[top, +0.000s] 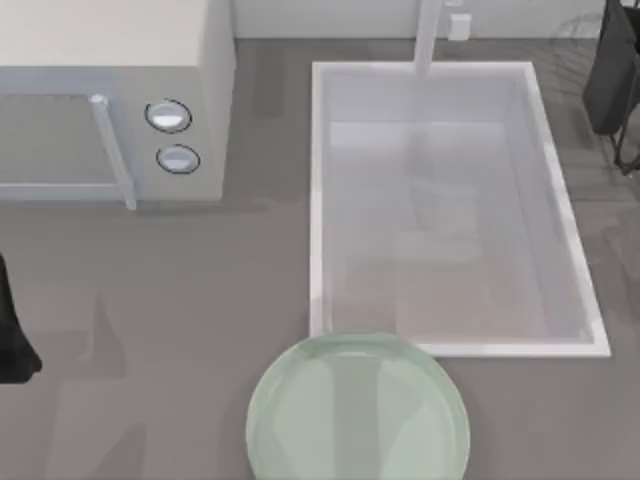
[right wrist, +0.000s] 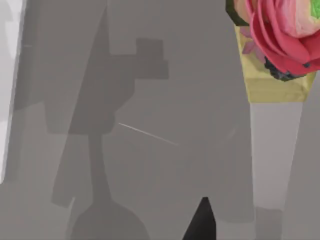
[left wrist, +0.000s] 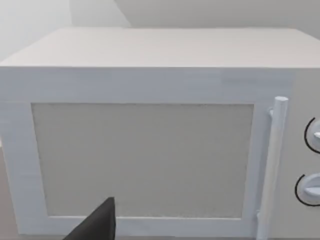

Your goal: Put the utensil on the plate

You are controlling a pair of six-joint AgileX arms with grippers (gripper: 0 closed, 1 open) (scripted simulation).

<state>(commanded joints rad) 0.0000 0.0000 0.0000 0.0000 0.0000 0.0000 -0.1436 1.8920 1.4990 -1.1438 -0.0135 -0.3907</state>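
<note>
Round pale green translucent plate [top: 357, 415] sits nearest us, at table's near edge, just in front of white rectangular sink basin [top: 565, 215], overlapping its near rim. White microwave [top: 205, 60] stands at far left, two round dials [top: 172, 116] beside bar handle [top: 112, 148]. Our left arm [top: 12, 330] parked at left edge, wrist facing microwave door [left wrist: 142, 160]; dark fingertip [left wrist: 100, 222] visible, grip state we cannot tell. Our right arm [top: 612, 70] parked at far right corner; fingertip [right wrist: 202, 222] above grey tabletop [right wrist: 160, 150], grip likewise unclear. Pink flower on yellow base [right wrist: 277, 45] nearby.
</note>
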